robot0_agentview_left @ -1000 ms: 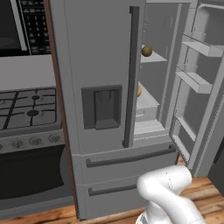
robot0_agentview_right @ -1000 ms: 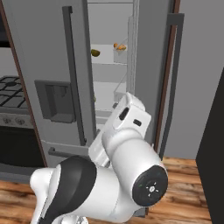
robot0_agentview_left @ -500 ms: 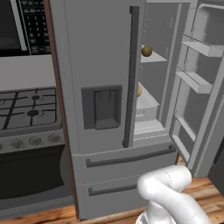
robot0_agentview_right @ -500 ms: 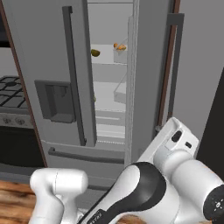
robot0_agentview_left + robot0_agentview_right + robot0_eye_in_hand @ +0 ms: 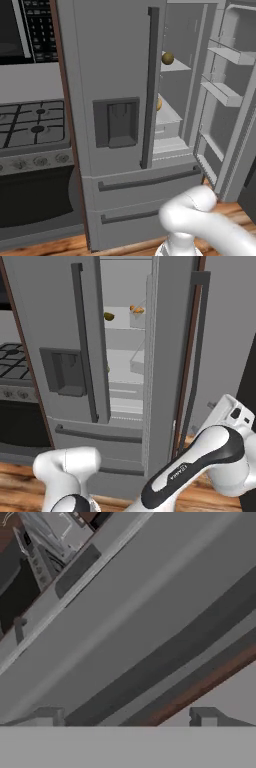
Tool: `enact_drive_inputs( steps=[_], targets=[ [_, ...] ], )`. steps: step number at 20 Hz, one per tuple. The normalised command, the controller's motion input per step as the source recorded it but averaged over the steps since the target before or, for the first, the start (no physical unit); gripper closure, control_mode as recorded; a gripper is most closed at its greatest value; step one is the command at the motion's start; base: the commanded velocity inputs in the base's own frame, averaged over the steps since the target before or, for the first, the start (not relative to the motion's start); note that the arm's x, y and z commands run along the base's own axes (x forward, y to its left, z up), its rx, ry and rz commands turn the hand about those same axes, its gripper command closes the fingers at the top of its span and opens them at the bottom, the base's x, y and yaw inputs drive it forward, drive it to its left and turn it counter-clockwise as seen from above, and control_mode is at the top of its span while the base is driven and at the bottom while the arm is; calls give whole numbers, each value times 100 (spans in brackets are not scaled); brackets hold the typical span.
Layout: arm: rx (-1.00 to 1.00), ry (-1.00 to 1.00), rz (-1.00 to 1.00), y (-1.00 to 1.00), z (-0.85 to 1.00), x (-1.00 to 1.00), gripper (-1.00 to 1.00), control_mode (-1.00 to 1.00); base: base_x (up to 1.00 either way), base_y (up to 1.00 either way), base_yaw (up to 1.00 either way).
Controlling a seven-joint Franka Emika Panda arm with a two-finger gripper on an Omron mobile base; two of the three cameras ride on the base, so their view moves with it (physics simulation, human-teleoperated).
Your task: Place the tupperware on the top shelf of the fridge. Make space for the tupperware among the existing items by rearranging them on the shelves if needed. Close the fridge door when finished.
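Observation:
The fridge (image 5: pixel 115 60) stands with its left door shut and its right door (image 5: pixel 227 95) swung open. A brown-green round fruit (image 5: pixel 167 58) lies on the top shelf (image 5: pixel 176 66); the right base view shows that fruit (image 5: pixel 109 316) too, with orange and tan items (image 5: pixel 136 309) beside it. A yellowish item (image 5: pixel 159 104) sits on a lower shelf. My gripper (image 5: pixel 125 717) is open with nothing between its fingertips (image 5: pixel 47 714), facing the grey outer face of the open door and its dark handle (image 5: pixel 198 346). The tupperware is out of view.
A gas stove (image 5: pixel 35 125) and a black microwave (image 5: pixel 25 25) stand left of the fridge. Two fridge drawers (image 5: pixel 145 182) sit below the doors. My arm (image 5: pixel 200 456) bends low to the right, over the wooden floor (image 5: pixel 60 247).
In the right base view my arm has swung from in front of the fridge opening to the right, beyond the open door. The fridge and its contents have not moved.

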Motion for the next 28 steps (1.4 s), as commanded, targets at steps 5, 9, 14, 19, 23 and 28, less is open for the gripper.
enact_drive_inputs(
  steps=[5,9,14,19,23,28],
  targets=[
    [0,0,17,-86,-25,87,-100,-100,0,0,0],
    [0,1,12,-53,-13,95,-100,-100,0,0,0],
    [-2,0,8,11,0,92,-100,-100,0,0,0],
    [-20,-6,21,91,-15,48,-100,-100,0,0,0],
    [-26,-16,31,100,-2,6,-100,-100,0,0,0],
    [-35,-32,29,100,-4,-3,-100,-100,0,0,0]
  ],
)
